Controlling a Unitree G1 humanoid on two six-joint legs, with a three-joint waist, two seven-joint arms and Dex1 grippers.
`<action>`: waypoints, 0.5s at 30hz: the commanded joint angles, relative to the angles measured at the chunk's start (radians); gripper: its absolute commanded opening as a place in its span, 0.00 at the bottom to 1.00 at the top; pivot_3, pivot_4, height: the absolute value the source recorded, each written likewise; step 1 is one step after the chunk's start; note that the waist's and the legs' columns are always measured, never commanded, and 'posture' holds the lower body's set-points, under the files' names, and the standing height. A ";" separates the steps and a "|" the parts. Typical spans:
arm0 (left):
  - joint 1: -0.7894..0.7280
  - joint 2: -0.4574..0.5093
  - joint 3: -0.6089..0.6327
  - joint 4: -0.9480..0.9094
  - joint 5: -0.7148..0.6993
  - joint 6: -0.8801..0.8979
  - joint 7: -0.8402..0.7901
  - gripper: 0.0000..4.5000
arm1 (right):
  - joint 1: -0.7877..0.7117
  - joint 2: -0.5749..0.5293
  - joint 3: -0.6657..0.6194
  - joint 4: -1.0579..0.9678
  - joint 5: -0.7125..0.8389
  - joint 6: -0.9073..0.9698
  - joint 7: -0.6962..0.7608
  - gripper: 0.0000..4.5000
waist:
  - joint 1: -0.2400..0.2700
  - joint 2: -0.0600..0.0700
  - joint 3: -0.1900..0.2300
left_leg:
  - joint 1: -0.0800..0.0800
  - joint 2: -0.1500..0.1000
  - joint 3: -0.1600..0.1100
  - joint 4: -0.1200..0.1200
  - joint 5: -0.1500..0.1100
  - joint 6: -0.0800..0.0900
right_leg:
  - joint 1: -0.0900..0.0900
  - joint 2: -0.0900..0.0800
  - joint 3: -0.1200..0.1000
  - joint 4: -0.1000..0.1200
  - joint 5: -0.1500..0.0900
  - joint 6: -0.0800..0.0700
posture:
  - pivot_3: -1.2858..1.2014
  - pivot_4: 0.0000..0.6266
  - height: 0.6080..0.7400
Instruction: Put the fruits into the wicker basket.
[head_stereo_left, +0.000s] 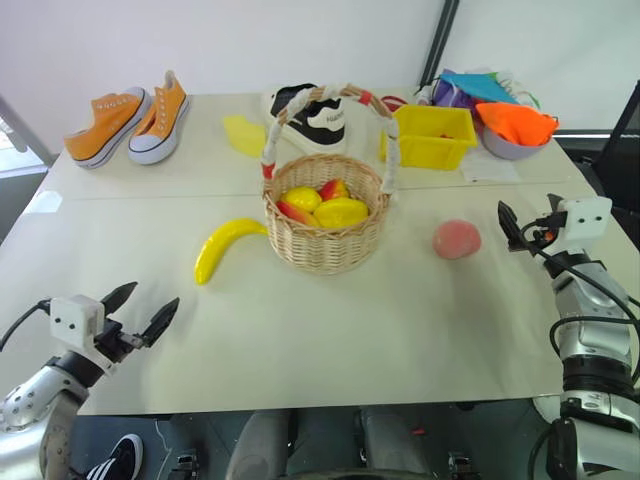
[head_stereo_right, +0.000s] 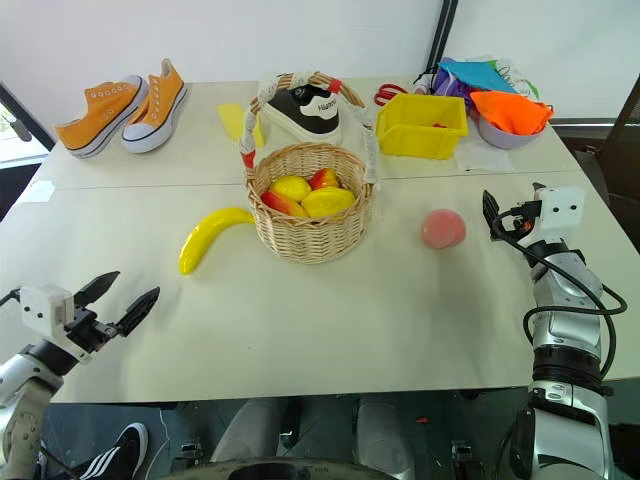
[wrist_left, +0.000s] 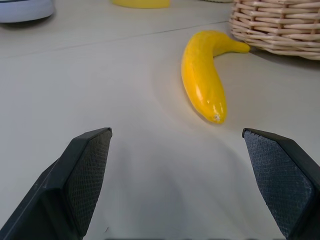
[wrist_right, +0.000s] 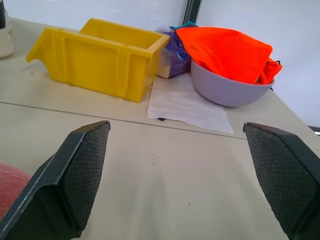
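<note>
Both my grippers, left (head_stereo_left: 143, 315) and right (head_stereo_left: 519, 225), hover with jaws wide and empty. The banana (head_stereo_left: 222, 246) lies just left of the wicker basket (head_stereo_left: 325, 240), the peach (head_stereo_left: 456, 239) right of it on the tabletop. Nothing's grasped yet; next, I reach for the peach.

Left pincer (head_stereo_left: 140, 313) low over the near left corner of the tabletop (head_stereo_left: 330, 330), pointing forward, fingers spread wide with nothing between them. Right pincer (head_stereo_left: 513, 228) out at the right side, raised a little higher and further forward, tilted slightly upward, fingers (wrist_right: 80, 175) likewise set wide apart and empty. Both forearms bent in from the near edge.
</note>
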 joint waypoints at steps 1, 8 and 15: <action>-0.012 0.000 0.014 -0.027 -0.010 -0.033 -0.006 1.00 | -0.010 -0.004 -0.010 -0.023 0.011 -0.006 -0.003 0.99 | 0.000 0.000 0.000 | 0.000 0.000 0.000 0.000 0.000 0.000 | 0.000 0.000 0.000 0.000 0.000 0.000 | 0.52 0.24 1.00; -0.043 0.005 0.017 -0.014 -0.008 -0.031 0.003 1.00 | -0.015 0.000 -0.006 -0.025 0.012 -0.004 -0.004 0.99 | -0.001 0.000 0.000 | 0.000 0.000 0.000 0.000 0.000 0.000 | 0.000 0.000 0.000 0.000 0.000 0.000 | 0.52 0.24 1.00; -0.055 0.008 0.023 0.004 -0.012 -0.031 -0.011 1.00 | -0.013 0.011 -0.002 -0.042 0.015 0.002 -0.009 0.99 | 0.000 0.000 0.000 | 0.000 0.000 0.000 0.000 0.000 0.000 | 0.000 0.000 0.000 0.000 0.000 0.000 | 0.52 0.24 1.00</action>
